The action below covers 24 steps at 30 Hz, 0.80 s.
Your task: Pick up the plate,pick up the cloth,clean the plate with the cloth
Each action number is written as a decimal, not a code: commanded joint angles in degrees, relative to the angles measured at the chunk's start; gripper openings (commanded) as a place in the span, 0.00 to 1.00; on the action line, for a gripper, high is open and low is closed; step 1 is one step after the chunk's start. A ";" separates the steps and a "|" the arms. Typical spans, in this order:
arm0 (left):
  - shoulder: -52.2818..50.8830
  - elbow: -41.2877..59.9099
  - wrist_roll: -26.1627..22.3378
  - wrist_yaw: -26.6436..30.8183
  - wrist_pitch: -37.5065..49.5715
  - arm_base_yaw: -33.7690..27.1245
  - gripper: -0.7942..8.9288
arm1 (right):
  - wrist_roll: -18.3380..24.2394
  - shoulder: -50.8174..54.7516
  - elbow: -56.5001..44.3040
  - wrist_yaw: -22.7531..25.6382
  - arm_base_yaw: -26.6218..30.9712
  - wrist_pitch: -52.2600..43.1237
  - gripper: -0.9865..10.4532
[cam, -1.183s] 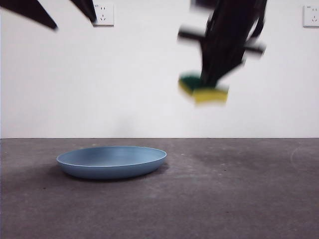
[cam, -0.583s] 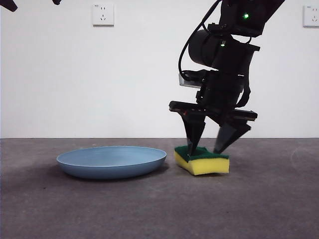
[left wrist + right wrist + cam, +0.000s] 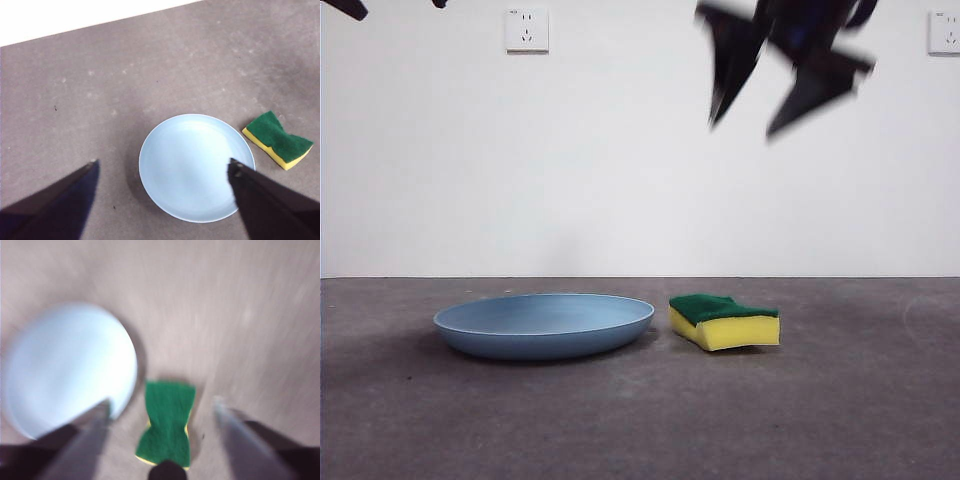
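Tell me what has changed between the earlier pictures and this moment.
The right gripper brought the cloth down from the air, set it on the table beside the plate, let go, and rose with jaws open. The plate stayed where it was; the left gripper waits open above it.

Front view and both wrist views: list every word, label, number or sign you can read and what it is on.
None can be read.
Wall sockets: any marking too small to read.
Plate: plain, no print.
Sponge: no label showing.
Right gripper: blurred, nothing legible.
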<state>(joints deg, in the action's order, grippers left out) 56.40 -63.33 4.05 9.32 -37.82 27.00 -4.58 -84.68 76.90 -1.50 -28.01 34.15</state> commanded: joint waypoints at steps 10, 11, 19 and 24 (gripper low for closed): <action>-4.07 2.73 -3.58 1.09 7.02 0.85 0.07 | 5.64 24.85 -3.43 3.02 -0.11 4.26 0.08; -5.20 4.33 -3.89 1.14 7.56 0.94 0.07 | 5.70 26.43 -5.22 4.44 -0.13 3.23 0.08; -18.43 22.45 -2.91 1.18 18.80 1.05 0.07 | 5.57 41.42 -26.14 6.36 -0.17 -8.39 0.08; -24.50 27.50 -2.36 1.09 22.86 1.03 0.08 | 5.92 44.68 -31.01 6.43 0.02 -9.46 0.09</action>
<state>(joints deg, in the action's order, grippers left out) 32.14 -35.88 1.13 10.20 -16.21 27.83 1.06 -39.77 46.09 4.71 -28.08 25.78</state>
